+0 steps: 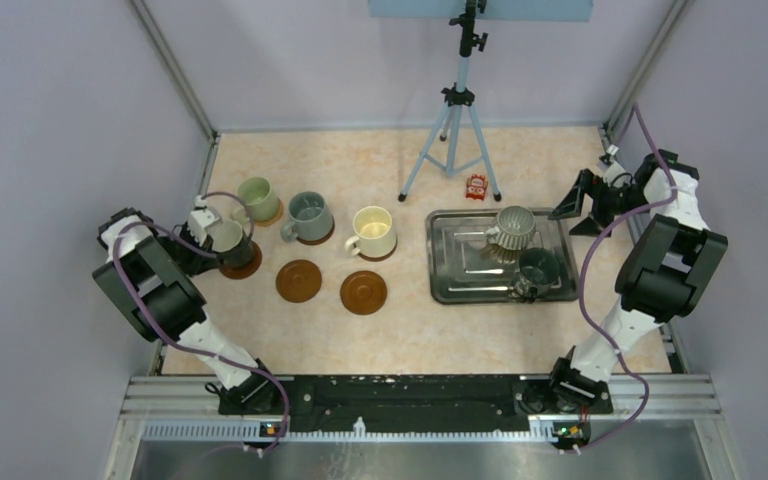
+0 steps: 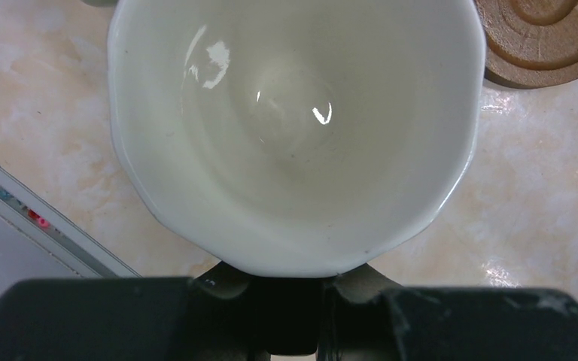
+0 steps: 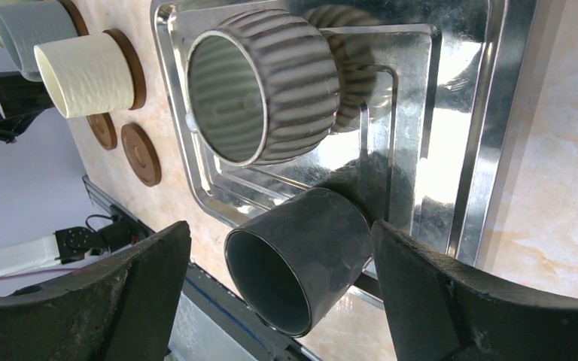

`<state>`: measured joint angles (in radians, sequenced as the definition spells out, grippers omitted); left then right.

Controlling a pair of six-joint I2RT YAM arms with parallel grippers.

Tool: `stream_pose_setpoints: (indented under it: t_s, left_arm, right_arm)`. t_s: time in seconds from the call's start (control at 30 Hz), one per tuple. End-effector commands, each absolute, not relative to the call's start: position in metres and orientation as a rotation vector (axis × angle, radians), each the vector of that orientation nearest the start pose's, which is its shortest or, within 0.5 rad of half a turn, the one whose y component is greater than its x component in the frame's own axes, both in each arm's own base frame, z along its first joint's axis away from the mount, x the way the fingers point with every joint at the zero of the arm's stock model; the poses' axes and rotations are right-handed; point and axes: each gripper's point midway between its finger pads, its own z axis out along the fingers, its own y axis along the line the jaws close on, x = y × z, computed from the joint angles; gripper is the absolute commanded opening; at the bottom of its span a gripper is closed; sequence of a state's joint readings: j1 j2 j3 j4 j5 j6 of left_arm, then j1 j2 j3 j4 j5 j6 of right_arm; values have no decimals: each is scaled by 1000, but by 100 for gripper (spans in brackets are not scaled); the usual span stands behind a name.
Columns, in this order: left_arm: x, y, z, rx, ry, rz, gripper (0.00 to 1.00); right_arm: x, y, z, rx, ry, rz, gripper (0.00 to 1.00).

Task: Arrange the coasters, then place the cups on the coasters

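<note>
My left gripper [image 1: 203, 240] [image 2: 292, 280] is shut at the near side of the dark cup with the white inside [image 1: 225, 236] [image 2: 293, 128], under its rim; the handle is hidden. That cup overlaps a coaster [image 1: 245, 265] at the left; whether it rests on it I cannot tell. On their own coasters stand the pale green cup [image 1: 257, 197], the grey-blue cup [image 1: 309, 214] and the cream cup [image 1: 373, 230] [image 3: 86, 71]. Two coasters [image 1: 298, 281] [image 1: 363, 292] lie bare. The ribbed grey cup [image 1: 512, 229] [image 3: 260, 86] and the dark teal cup [image 1: 538, 268] [image 3: 301, 256] stand on the steel tray [image 1: 450, 285]. My right gripper [image 1: 582, 205] [image 3: 280, 226] hangs open, right of the tray.
A blue tripod [image 1: 450, 130] stands at the back middle with a small red object [image 1: 476, 186] by its foot. A metal frame rail [image 2: 45, 226] runs along the table's left edge, close to the dark cup with the white inside. A coaster [image 2: 549, 37] shows beyond the cup's rim.
</note>
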<state>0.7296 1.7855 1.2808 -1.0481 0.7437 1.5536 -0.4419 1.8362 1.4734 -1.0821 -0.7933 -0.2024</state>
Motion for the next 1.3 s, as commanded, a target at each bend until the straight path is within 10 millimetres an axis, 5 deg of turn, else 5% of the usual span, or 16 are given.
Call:
stream_pose_setpoints:
  t_s: [0.0, 0.27, 0.53, 0.8, 1.27]
  left_arm:
    - [306, 144, 79, 969, 2173, -388, 4]
    - [305, 147, 77, 983, 2184, -381, 9]
    - [307, 151, 78, 984, 2194, -364, 34]
    - [306, 156, 82, 985, 2219, -344, 48]
    - [278, 167, 116, 1123, 2285, -309, 84]
  right_arm:
    - [345, -35, 134, 220, 2581, 963, 89]
    - [345, -35, 134, 222, 2583, 963, 89]
    - [345, -36, 133, 224, 2584, 962, 89]
    - [345, -37, 132, 227, 2590, 955, 89]
    - [349, -35, 137, 222, 2571, 982, 89]
